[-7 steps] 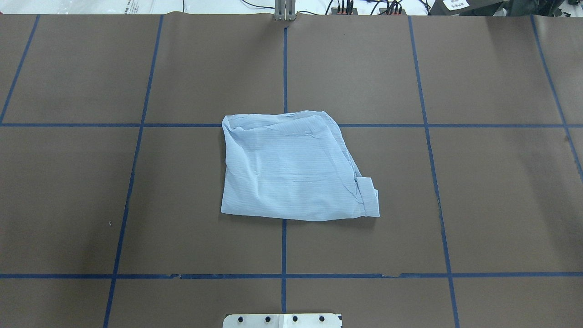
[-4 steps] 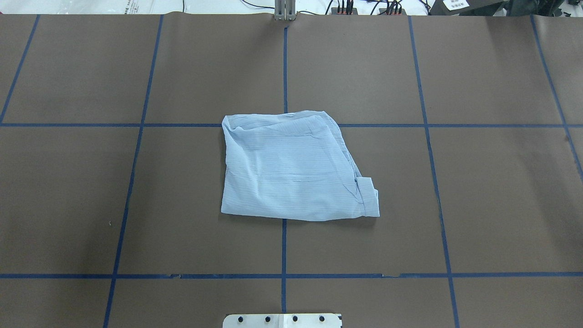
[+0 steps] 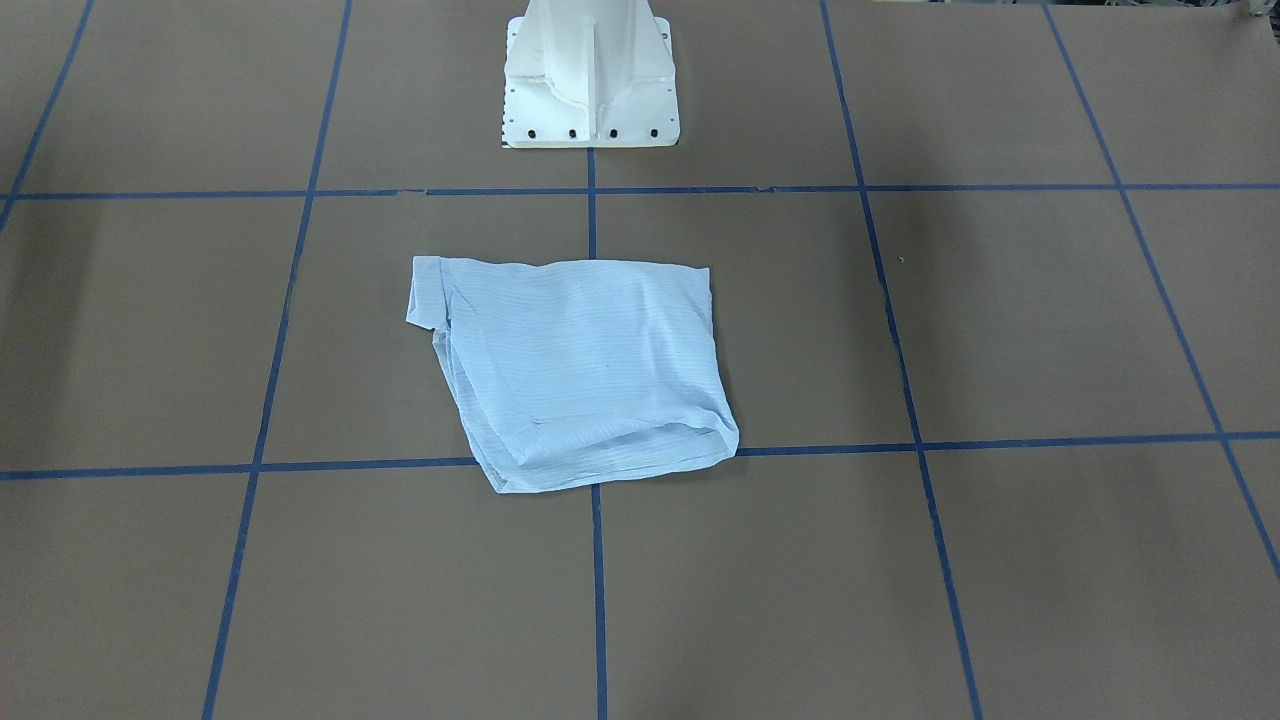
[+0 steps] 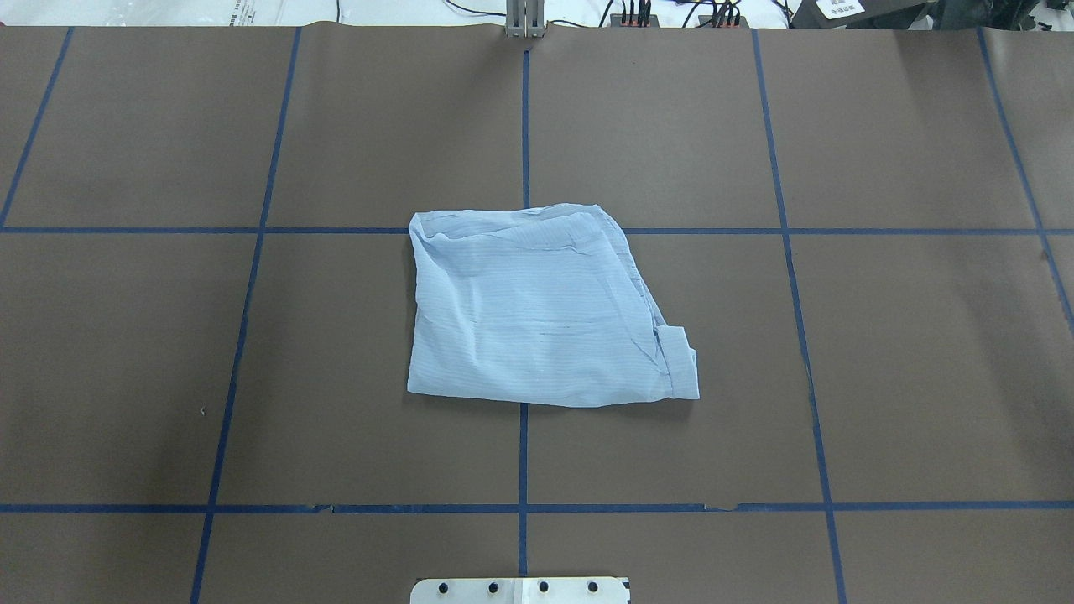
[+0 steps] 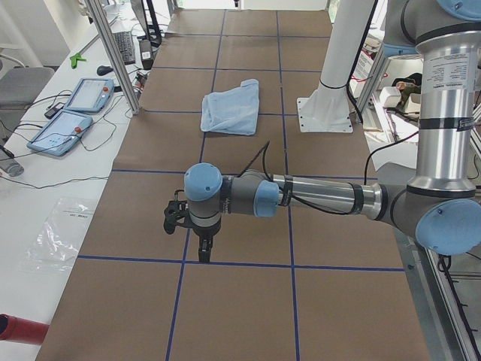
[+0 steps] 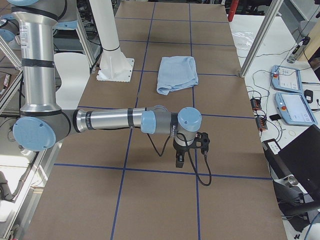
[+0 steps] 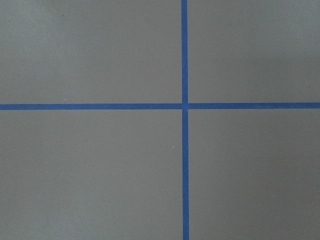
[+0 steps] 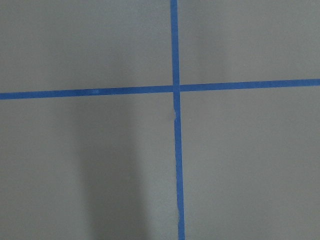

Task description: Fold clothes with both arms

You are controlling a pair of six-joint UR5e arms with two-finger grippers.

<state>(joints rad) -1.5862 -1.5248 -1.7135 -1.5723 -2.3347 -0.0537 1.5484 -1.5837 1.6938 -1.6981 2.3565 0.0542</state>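
The clothes are one light-blue striped shirt (image 4: 537,310), folded into a rough rectangle at the table's middle, also seen from the front (image 3: 580,370) and from both ends (image 5: 231,107) (image 6: 176,74). A small folded bit sticks out at its corner nearest the robot's right. Nothing touches it. My left gripper (image 5: 201,248) hangs over bare table far to the left of the shirt, and my right gripper (image 6: 180,160) hangs far to its right. Both point down, and I cannot tell whether they are open or shut. The wrist views show only brown table with blue tape crosses.
The white pedestal base (image 3: 590,90) stands at the robot side of the brown table (image 4: 168,377), which blue tape divides into squares. Teach pendants (image 5: 75,109) (image 6: 292,100) and cables lie beyond the far edge, behind aluminium posts (image 5: 113,53).
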